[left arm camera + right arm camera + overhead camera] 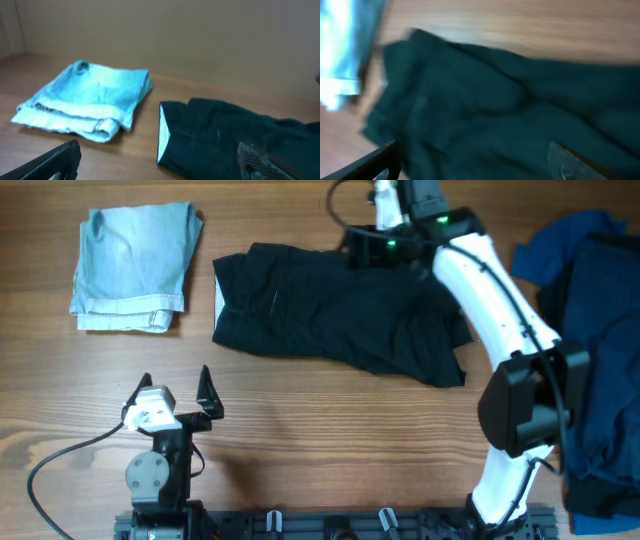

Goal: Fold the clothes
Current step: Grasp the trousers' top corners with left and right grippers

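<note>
Left pincer (175,375) being held apart near bench (300,440) edge. Black shorts (330,315) lying at its 1 o'clock, roughly folded, judged unfinished. Right pincer (472,155) being held apart over shorts' far part, gripping nothing. Pale blue garment (135,265), 11 o'clock, lying folded. Dark blue pile (595,330), 3 o'clock, lying unfolded.

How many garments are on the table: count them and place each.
3: pale blue garment folded far left, black shorts centre, dark blue heap right edge; that heap may hide more.
</note>
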Available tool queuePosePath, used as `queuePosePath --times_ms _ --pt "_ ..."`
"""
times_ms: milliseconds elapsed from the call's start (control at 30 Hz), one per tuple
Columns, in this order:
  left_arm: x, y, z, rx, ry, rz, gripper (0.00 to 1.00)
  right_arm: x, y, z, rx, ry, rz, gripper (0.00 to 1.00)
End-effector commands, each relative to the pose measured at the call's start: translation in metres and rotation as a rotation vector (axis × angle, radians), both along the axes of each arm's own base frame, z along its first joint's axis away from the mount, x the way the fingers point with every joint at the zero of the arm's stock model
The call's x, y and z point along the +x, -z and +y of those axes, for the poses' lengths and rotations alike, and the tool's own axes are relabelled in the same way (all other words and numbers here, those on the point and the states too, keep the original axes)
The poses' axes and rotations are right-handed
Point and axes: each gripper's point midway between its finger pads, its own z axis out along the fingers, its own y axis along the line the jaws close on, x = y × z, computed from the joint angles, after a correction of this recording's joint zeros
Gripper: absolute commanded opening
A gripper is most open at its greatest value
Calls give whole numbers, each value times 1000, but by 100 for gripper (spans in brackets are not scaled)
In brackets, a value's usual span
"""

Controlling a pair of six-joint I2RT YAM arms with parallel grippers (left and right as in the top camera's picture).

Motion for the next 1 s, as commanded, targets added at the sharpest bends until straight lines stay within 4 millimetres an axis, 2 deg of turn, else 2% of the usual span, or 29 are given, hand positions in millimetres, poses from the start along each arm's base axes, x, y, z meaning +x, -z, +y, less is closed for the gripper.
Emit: queuePosePath --times_ms 0,167,267,433,533,700,767,867,967 --pt "-2 -12 16 26 -89 -50 100 9 -3 -48 -109 100 -15 95" --pt "-2 -42 3 26 -15 -175 100 9 0 -72 -139 109 -4 96" --pt "-6 -63 -24 32 138 -218 100 7 3 -79 -147 120 14 97" --pt "-11 -115 -35 41 203 -242 100 8 4 -90 -201 150 8 99" --pt "-3 -140 -46 44 272 -202 100 8 4 -91 -206 153 8 99" --pt "38 -173 -69 47 415 -31 100 9 4 -93 -217 163 6 100" --pt "66 -182 -75 48 464 83 100 10 5 -100 -254 182 -2 99" --pt "106 -182 -79 46 488 261 100 15 3 -106 -283 199 -22 100" --pt "147 -166 -87 73 532 449 100 19 2 -119 -345 240 -44 99"
